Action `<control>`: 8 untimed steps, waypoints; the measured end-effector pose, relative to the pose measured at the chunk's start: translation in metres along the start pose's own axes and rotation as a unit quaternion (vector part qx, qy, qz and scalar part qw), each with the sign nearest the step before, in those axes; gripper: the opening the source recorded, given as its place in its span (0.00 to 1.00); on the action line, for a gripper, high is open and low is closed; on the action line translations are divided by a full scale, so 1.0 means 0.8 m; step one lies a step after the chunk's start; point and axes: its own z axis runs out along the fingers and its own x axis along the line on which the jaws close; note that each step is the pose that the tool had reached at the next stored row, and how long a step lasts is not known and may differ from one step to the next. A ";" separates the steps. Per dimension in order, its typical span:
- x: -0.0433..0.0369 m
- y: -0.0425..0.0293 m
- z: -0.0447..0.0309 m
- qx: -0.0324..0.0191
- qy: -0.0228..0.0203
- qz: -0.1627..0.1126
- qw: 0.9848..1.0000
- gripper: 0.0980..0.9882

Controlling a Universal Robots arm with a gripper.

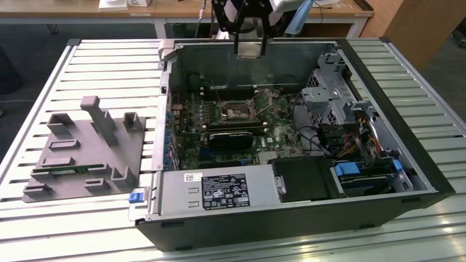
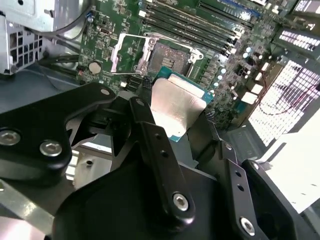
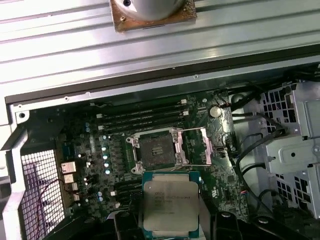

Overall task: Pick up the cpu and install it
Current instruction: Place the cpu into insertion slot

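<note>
The gripper (image 1: pixel 250 36) is pinching the cpu (image 1: pixel 250 50) between its fingers, holding it in the air over the far wall of the open computer case (image 1: pixel 429 180). In the first wrist view, the cpu is hanging above the motherboard (image 3: pixel 95 147), near the open socket (image 3: pixel 161 150) and not touching it.

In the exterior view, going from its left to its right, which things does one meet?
Grey moulded holder → computer case's left metal wall → cpu, gripped in the hand → metal drive cage.
</note>
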 end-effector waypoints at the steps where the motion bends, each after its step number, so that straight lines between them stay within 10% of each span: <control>1: 0.000 0.0000 0.0001 0.000 0.000 0.004 1.000 0.49; 8: 0.000 0.0000 0.0006 0.000 -0.001 0.028 1.000 0.49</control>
